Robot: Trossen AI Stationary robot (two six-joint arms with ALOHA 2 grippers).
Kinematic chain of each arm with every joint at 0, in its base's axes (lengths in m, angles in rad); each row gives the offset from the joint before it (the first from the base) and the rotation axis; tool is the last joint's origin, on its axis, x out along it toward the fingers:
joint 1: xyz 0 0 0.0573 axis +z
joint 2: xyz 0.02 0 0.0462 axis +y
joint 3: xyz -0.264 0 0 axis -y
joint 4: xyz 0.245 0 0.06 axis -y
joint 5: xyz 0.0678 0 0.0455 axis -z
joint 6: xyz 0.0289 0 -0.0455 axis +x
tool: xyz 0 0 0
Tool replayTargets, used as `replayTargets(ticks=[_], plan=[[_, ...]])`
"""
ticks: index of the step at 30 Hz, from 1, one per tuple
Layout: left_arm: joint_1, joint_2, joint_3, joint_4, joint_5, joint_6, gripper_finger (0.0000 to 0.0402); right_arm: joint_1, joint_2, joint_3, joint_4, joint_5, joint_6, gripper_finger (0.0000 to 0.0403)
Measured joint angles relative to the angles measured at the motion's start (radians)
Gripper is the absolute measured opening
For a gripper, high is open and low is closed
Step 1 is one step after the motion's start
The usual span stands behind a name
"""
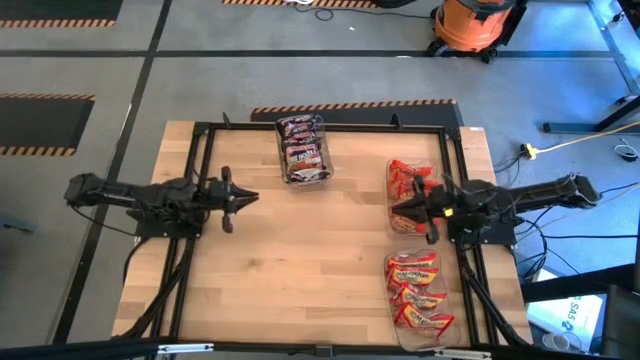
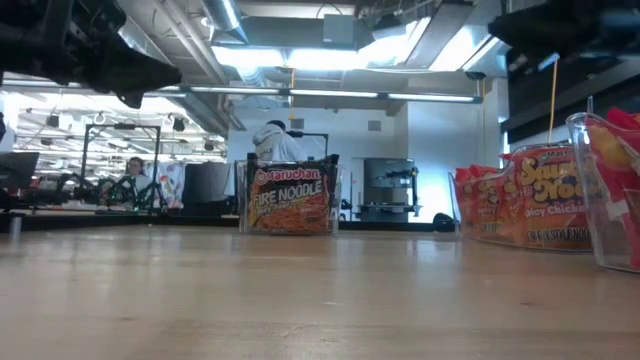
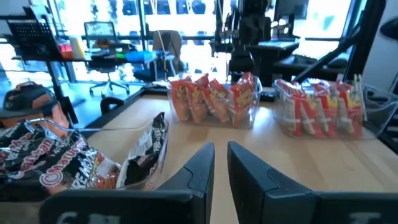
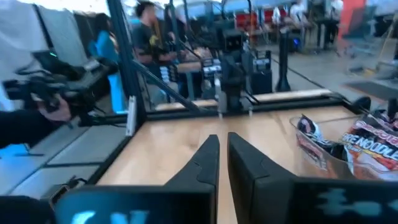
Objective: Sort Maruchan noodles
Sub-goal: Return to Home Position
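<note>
Maruchan noodles [image 1: 418,296] lie sorted in three clear bins [image 1: 304,182].

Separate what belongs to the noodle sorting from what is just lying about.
Job: dark noodle packs, red noodle packs, yellow-orange noodle packs, the clear bins holding them.
Lying about: orange shop vacuum, yellow cable.

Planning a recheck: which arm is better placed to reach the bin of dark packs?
Left, probably. The left gripper lies nearer the dark-pack bin; the right gripper hangs over the red-pack bin, farther off.
</note>
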Motion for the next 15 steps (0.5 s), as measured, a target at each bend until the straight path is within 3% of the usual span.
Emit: replayTargets(ticks=[6,11,15], plan=[[0.000,-0.069,-0.043,0.001,0.001,-0.043,0.0039,0.000,-0.260,-0.120,-0.012,-0.090,0.012,0.0014],[0.000,-0.117,-0.092,0.063,-0.008,-0.067,0.0039,0.000,-0.466,-0.184,-0.119,-0.094,0.022,0.0014],[0.000,-0.171,-0.113,0.058,-0.023,-0.058,0.0039,0.000,-0.491,-0.211,-0.156,-0.094,0.018,0.0014]])
